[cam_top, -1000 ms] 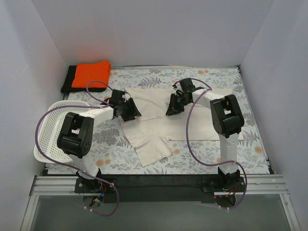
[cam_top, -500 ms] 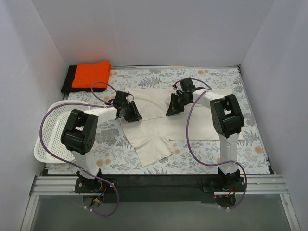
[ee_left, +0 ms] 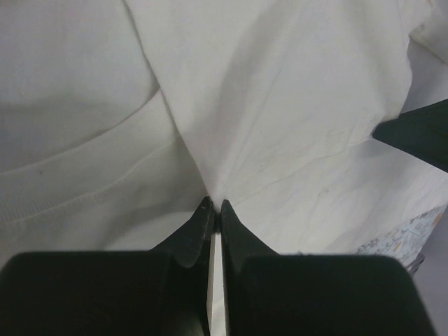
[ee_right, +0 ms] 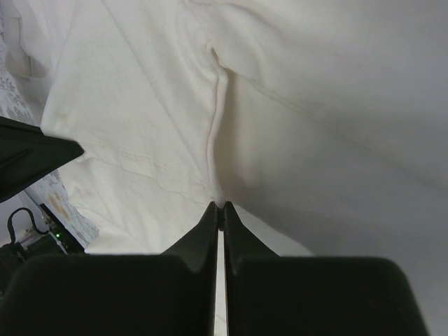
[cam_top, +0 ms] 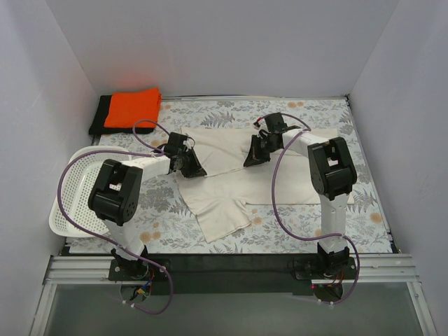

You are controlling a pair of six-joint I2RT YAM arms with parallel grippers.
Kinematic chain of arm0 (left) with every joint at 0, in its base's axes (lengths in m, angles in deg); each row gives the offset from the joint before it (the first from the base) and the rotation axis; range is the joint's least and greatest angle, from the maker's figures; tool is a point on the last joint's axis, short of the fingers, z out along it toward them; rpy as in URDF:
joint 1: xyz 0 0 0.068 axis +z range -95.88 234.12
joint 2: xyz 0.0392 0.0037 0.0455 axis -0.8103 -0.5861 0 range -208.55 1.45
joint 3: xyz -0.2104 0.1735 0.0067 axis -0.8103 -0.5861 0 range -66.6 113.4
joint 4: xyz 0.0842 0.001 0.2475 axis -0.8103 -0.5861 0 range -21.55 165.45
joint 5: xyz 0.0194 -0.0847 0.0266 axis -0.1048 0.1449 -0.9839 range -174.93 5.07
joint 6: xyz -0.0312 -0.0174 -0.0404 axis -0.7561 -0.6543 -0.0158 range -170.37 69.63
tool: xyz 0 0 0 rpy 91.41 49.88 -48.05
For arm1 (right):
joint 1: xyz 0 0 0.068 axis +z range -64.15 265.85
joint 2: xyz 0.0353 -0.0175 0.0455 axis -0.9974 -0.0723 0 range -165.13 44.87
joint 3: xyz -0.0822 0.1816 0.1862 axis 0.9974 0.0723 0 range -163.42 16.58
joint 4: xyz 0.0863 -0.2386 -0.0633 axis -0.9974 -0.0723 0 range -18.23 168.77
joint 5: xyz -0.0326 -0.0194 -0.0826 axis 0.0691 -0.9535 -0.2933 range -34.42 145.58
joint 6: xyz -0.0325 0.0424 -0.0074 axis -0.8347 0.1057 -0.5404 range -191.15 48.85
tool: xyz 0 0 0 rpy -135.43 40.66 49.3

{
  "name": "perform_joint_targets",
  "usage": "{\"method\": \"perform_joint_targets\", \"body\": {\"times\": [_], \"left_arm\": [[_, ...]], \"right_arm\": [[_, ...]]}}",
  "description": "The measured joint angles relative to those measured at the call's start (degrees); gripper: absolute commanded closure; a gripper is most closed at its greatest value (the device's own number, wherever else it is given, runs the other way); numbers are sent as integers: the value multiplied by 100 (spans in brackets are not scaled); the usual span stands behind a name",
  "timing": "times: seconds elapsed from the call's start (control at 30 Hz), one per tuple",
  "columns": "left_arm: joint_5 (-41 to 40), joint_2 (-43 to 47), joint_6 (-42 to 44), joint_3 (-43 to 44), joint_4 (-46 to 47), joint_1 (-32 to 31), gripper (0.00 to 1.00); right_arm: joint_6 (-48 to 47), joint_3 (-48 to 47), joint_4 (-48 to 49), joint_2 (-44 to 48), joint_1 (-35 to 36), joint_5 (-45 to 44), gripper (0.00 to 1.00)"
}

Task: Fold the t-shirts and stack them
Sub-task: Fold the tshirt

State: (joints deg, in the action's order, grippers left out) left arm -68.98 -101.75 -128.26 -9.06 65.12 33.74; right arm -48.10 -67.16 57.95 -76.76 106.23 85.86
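Note:
The cream t-shirt lies spread and partly folded on the floral table. My left gripper is shut on a pinch of its cloth near the left edge; the wrist view shows the fabric pulled into a ridge between the closed tips. My right gripper is shut on a fold of the same shirt near its upper middle; the cloth rises to the closed tips. The folded orange t-shirt lies on the folded black t-shirt at the back left.
A white perforated basket stands at the left edge, beside the left arm. White walls close the table on three sides. The floral tabletop is bare at the front right.
My left gripper has moved right and toward the front a little. The right gripper has shifted only slightly.

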Motion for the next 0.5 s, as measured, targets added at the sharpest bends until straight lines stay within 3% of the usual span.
{"method": "perform_joint_targets", "body": {"times": [0.37, 0.5], "left_arm": [[258, 87, -533, -4, -356, -13, 99], [256, 87, -614, -17, -435, -15, 83]], "right_arm": [[-116, -15, -170, 15, -114, 83, 94], [-164, -17, -221, 15, -114, 116, 86]]}}
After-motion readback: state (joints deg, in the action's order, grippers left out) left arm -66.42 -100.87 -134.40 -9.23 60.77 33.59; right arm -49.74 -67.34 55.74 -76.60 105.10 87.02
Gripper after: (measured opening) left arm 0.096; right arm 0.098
